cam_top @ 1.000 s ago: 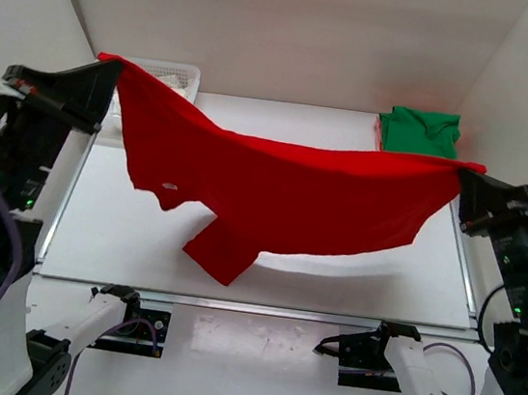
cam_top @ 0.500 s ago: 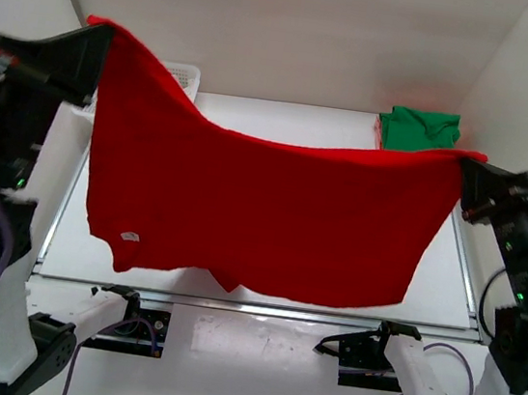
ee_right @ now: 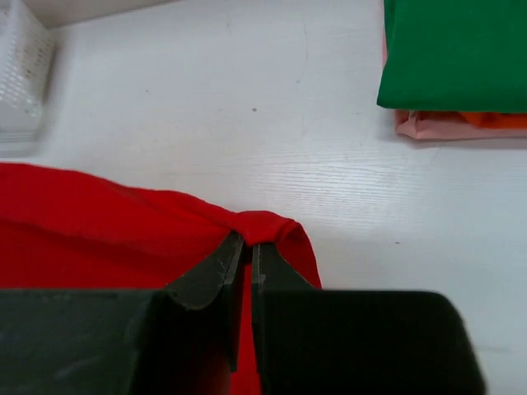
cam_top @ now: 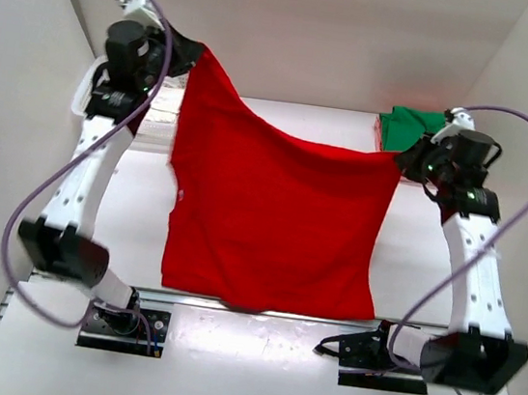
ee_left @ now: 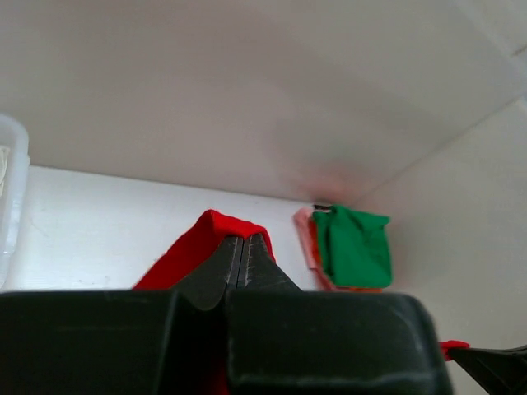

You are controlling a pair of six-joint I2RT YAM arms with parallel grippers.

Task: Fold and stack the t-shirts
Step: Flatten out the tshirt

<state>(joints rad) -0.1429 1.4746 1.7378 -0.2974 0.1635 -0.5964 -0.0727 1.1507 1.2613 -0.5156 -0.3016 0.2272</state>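
Note:
A bright red t-shirt point(cam_top: 271, 218) hangs spread between my two grippers, its lower edge reaching the table's near edge. My left gripper point(cam_top: 190, 54) is shut on its upper left corner, high at the back left; the pinched red fabric shows in the left wrist view point(ee_left: 216, 226). My right gripper point(cam_top: 400, 162) is shut on its upper right corner, lower down; the red fold shows in the right wrist view point(ee_right: 263, 224). A folded green t-shirt point(cam_top: 414, 128) lies on a salmon-pink one point(ee_right: 445, 123) at the back right.
A white mesh basket point(cam_top: 165, 97) stands at the back left behind the left arm, also showing in the right wrist view point(ee_right: 20, 74). White walls close in the table on the left, back and right.
Both arms have swung forward and inward over the table, carrying the red shirt. The shirt now hangs narrower and longer, and the left corner stands higher than the right.

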